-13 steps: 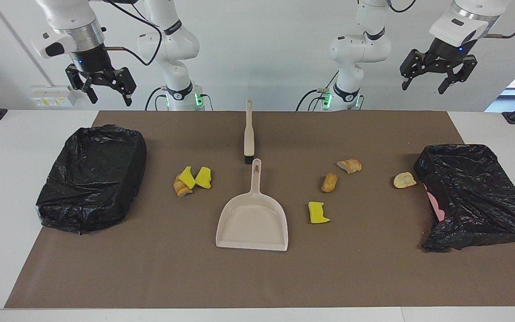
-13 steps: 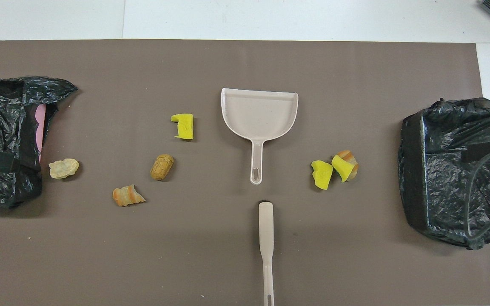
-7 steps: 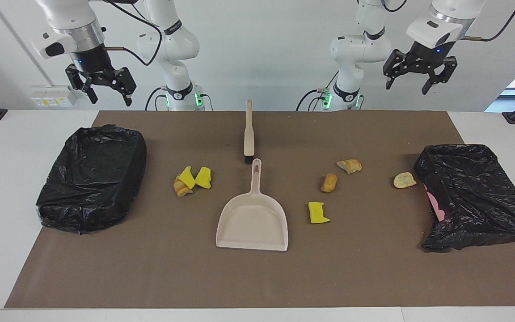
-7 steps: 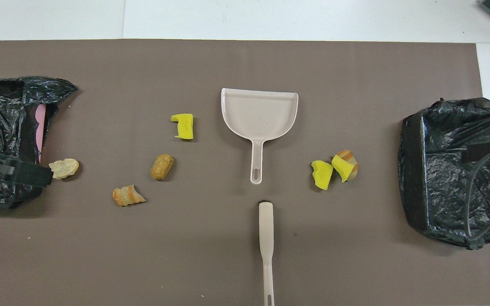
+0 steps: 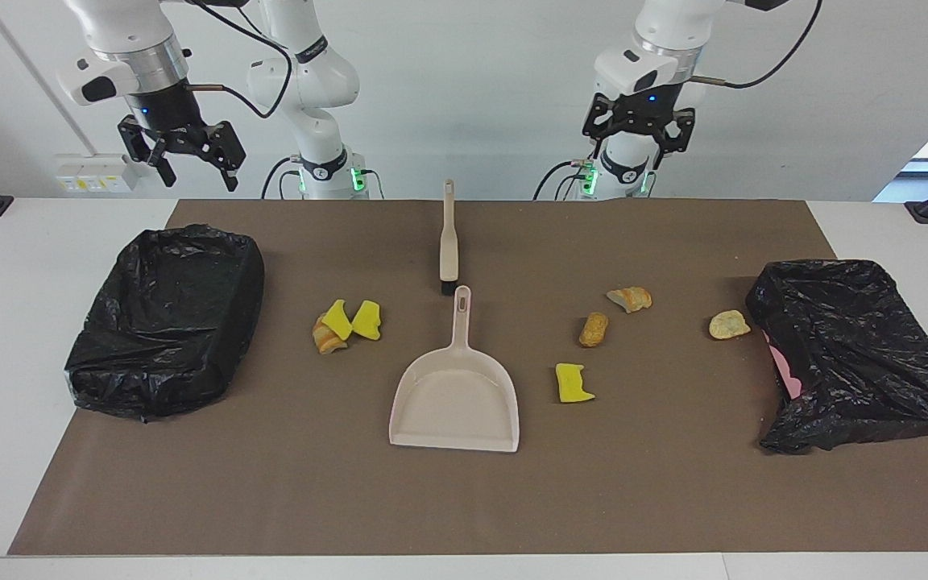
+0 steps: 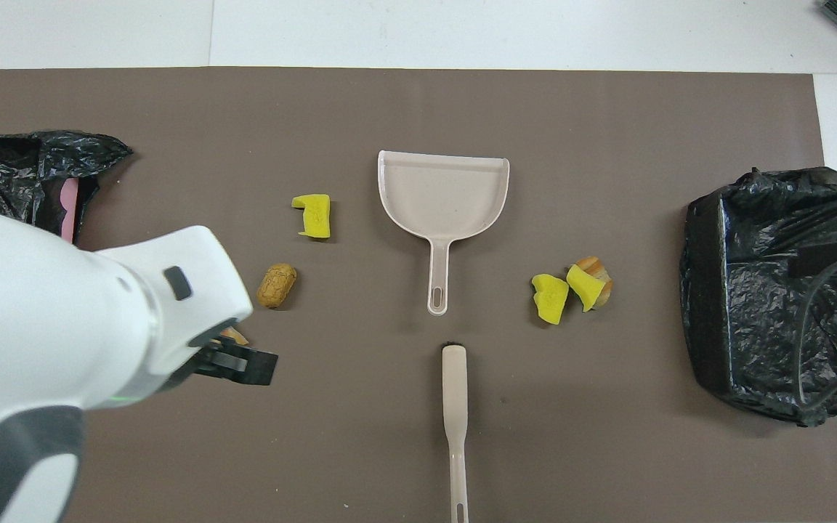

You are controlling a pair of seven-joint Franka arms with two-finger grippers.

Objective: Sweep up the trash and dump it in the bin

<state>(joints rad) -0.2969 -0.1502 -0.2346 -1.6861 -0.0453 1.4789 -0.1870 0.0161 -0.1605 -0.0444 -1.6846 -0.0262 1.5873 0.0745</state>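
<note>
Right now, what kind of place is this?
Probably a robot lab set up for a cleaning test: a brown mat on a white table, staged trash, a dustpan and black-bagged bins.

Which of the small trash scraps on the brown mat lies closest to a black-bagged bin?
The pale, cream-coloured crumpled scrap, which sits right beside the black-bagged bin at the left arm's end. All other yellow and tan scraps lie well clear of either bin.
</note>
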